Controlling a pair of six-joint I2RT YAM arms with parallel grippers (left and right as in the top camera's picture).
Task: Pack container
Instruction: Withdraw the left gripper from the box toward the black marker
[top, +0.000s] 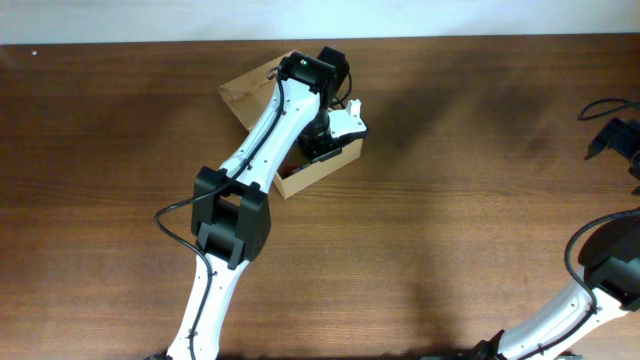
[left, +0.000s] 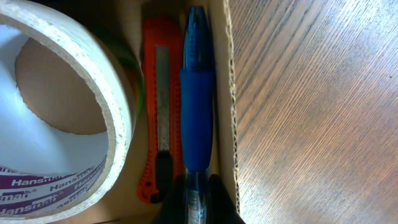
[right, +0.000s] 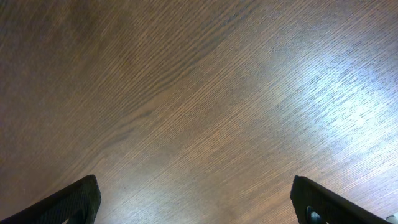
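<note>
The container (top: 312, 177) sat on the table (left: 311, 112) towards its far side, flap lid open, with the left arm reaching down into it. Inside, the left gripper (left: 194, 200) was clamped on a blue pen (left: 196, 112), which lay along the cardboard wall, just beside an orange utility knife (left: 160, 93). A roll of tape (left: 93, 106) took up part of the rest of the space. The right gripper (right: 199, 202) hung over bare wood well apart from the container, its jaws wide and empty.

The fit looked tight. If the left jaws opened there, one finger could press on the wall and the other on the knife, shoving the unsupported container sideways. A lift before full release could also drag the pen back out.
</note>
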